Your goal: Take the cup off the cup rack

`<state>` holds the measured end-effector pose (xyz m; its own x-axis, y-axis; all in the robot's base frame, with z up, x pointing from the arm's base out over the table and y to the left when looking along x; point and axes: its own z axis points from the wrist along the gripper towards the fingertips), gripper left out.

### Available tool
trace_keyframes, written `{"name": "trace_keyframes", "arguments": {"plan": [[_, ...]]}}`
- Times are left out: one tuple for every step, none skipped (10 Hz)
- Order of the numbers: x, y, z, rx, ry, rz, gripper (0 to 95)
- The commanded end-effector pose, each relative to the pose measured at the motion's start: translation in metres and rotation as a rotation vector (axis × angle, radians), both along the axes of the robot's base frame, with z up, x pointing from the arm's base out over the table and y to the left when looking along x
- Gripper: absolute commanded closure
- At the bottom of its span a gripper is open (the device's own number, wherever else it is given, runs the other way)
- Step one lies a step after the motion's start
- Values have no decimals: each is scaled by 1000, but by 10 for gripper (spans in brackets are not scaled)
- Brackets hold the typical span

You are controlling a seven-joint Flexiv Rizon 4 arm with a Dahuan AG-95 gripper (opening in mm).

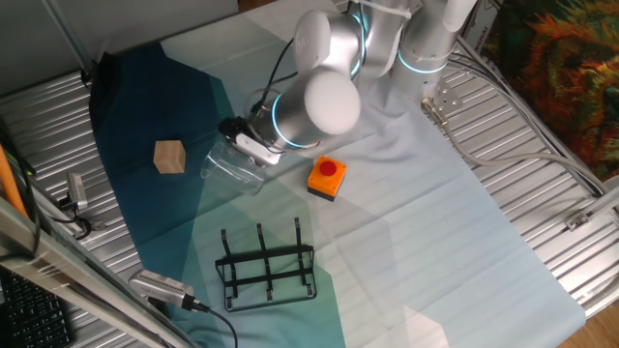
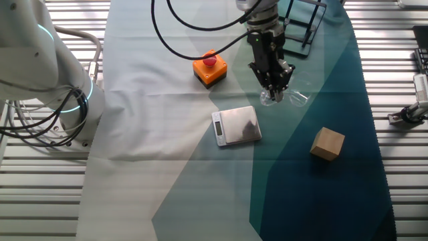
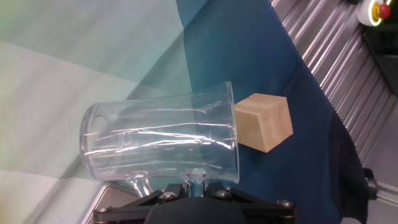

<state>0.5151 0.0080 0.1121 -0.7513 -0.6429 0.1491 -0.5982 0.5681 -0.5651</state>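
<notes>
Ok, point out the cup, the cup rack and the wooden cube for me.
cup (image 3: 161,140), hand view, on its clear side wall.
cup rack (image 1: 268,259), one fixed view, on its upper crossbar.
wooden cube (image 2: 328,143), the other fixed view, on its top face.

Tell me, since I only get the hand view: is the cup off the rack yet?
Observer: Yes. The cup rack stands with all its prongs bare.
Operator: Where is the cup relative to it?
Observer: Well clear of it. The cup lies sideways in the claw, near the wooden cube.
Operator: Anything else out there?
Observer: An orange button box sits on the cloth beside the arm.
</notes>
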Motion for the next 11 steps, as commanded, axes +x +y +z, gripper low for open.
{"name": "trace_keyframes", "arguments": {"plan": [[0,1,0,-23,-5,8,950],[1,1,0,-40,-10,16,950],[2,2,1,-72,-25,31,950],[4,3,3,-76,-26,32,950],[7,4,5,-87,-25,35,950],[9,5,7,-93,-25,34,950],[10,6,7,-101,-29,34,950],[10,6,7,-105,-31,34,950],[10,6,7,-106,-34,29,950],[9,6,7,-108,-36,19,950],[9,6,6,-110,-39,12,950]]}}
